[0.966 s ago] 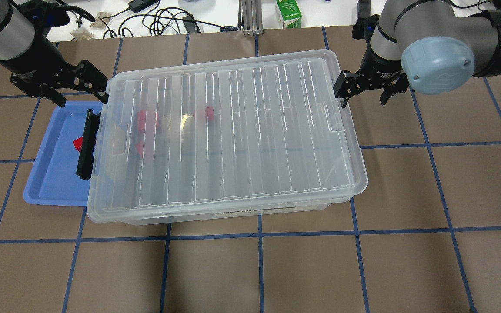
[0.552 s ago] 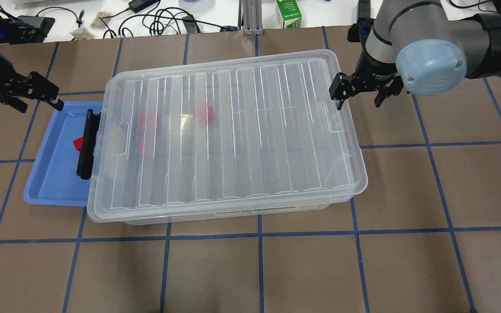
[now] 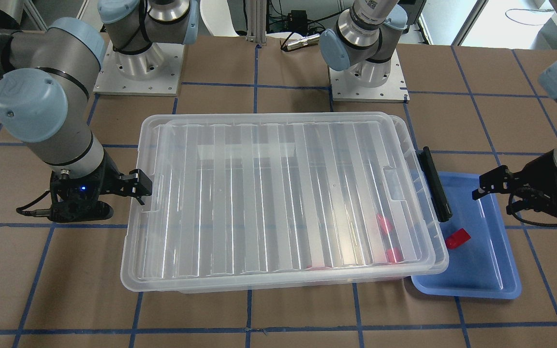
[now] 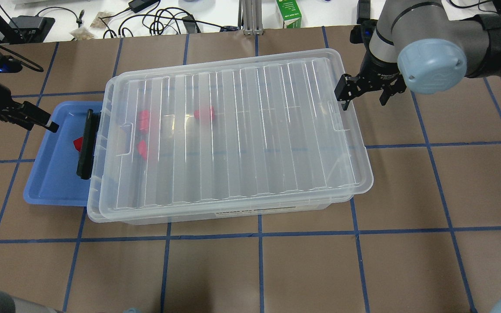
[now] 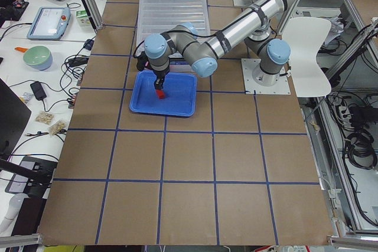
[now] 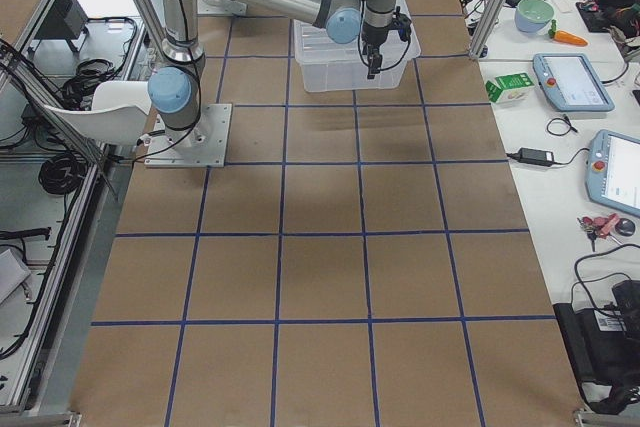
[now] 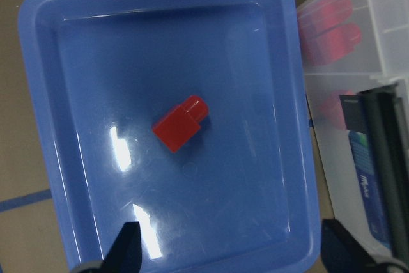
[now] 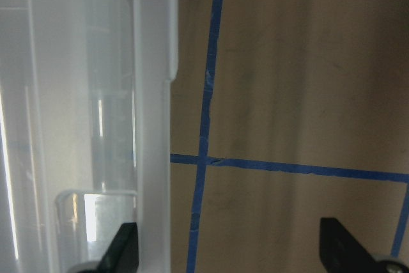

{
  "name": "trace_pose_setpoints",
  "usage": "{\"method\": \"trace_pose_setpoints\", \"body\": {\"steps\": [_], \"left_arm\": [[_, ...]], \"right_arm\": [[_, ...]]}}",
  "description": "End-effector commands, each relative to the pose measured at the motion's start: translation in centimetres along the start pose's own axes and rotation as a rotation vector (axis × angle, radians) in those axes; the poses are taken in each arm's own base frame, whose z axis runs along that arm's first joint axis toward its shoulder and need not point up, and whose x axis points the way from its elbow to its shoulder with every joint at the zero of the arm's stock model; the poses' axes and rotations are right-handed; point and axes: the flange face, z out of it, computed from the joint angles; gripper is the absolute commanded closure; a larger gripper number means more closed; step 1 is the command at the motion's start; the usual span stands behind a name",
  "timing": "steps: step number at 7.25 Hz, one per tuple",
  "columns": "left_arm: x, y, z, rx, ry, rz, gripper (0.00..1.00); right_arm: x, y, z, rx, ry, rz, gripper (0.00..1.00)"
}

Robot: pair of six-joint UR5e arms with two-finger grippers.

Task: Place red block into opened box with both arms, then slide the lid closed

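- Overhead: the lid [image 4: 242, 139] lay over the box [image 4: 233, 216], set slightly toward the right gripper [image 4: 362, 94], so a strip of box rim showed beside the black bar [image 4: 87, 145]. Other red blocks [image 4: 204, 114] sat inside. That gripper stood at the lid's short end with its jaws apart. We judged it was posted there to slide the lid.
- Left wrist: the red block [image 7: 181, 124] lay alone in the blue tray [image 7: 57, 158], outside the box. The left gripper [image 7: 233, 250] hung over the tray, spread wide and empty, the block just ahead of its fingertips. We judged a pick was intended, though the lid would need drawing back first.
- Right wrist: the jaws were spread and held nothing. One finger was against or just beside the lid's rim; we could not tell which.
- Front-facing: same layout, with the tray tucked partly under the box's bar end.
- Side views: too small to add anything.
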Motion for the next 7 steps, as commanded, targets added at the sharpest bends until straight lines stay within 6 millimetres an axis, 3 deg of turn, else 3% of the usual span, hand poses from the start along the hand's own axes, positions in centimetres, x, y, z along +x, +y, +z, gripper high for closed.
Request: {"method": "trace_pose_setpoints", "body": {"steps": [1, 3, 7], "left_arm": [[-2.1, 0.2, 6.3, 0.035, -0.044, 0.080, 0.00], [-2.6, 0.4, 8.1, 0.039, -0.038, 0.078, 0.00], [-3.0, -0.4, 9.8, 0.084, 0.022, 0.117, 0.00]], "right_arm": [[3.2, -0.1, 0.0, -0.009, 0.030, 0.044, 0.00], [6.9, 0.1, -0.7, -0.006, 0.051, 0.068, 0.00], [10.5, 0.3, -0.9, -0.007, 0.066, 0.052, 0.00]]}}
